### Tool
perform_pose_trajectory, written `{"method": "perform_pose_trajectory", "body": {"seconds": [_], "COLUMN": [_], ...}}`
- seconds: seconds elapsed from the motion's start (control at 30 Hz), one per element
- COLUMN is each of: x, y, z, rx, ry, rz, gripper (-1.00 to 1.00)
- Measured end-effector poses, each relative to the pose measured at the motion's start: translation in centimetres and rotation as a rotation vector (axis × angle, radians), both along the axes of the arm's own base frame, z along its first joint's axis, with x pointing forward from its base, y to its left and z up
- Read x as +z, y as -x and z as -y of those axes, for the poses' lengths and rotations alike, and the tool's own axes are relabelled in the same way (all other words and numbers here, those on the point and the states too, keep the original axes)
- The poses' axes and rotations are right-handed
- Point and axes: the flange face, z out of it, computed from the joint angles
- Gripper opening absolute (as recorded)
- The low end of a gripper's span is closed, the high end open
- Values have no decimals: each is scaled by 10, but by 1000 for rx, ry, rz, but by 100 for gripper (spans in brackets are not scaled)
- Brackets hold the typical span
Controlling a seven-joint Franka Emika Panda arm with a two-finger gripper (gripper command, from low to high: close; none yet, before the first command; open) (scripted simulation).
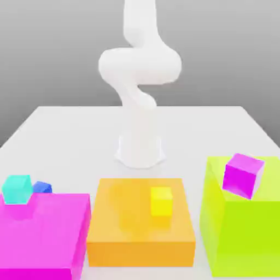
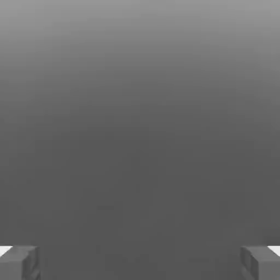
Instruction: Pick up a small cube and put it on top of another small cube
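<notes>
Arm (image 1: 139,71): smooth, glossy white. Table (image 1: 65,131): matt white. Orange block (image 1: 126,219) at 6 o'clock: smooth, faint sheen. Fingers (image 2: 19,262): matt grey.

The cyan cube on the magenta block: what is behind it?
Behind the cyan cube, toward the exterior view's right, a small deep-blue cube shows. Its near corner and base are covered by the cyan cube and the magenta block, so what it rests on is hidden.

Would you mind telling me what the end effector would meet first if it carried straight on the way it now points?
Probably nothing: beyond the open end effector, the hand view holds just plain grey, so the way looks free, though depth is unclear.
</notes>
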Motion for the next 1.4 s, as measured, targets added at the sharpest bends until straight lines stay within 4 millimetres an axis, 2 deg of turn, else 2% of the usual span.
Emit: {"method": "perform_pose_trajectory", "body": {"seconds": [0.07, 0.13, 0.2, 0.3, 0.37, 0.47, 0.57, 0.6, 0.67, 0.73, 0.93, 0.97, 1.2, 1.4], "x": [-49, -99, -149, -224, -273, -341, -404, -423, -457, -477, -526, -533, -535, -492], "y": [-21, -33, -36, -25, -9, 28, 76, 99, 133, 144, 148, 148, 148, 147], "z": [36, 72, 106, 154, 182, 215, 238, 249, 253, 254, 254, 253, 253, 255], "rx": [-31, -61, -90, -135, -164, -206, -246, -275, -293, -294, -294, -294, -294, -294], "ry": [1, -1, -6, -20, -34, -60, -91, -108, -130, -133, -133, -135, -138, -133], "rz": [-73, -144, -214, -318, -387, -488, -587, -620, -682, -704, -713, -713, -713, -713], "gripper": [0, 0, 0, 0, 0, 0, 0, 0, 0, 0, 0, -100, -100, -100]}}
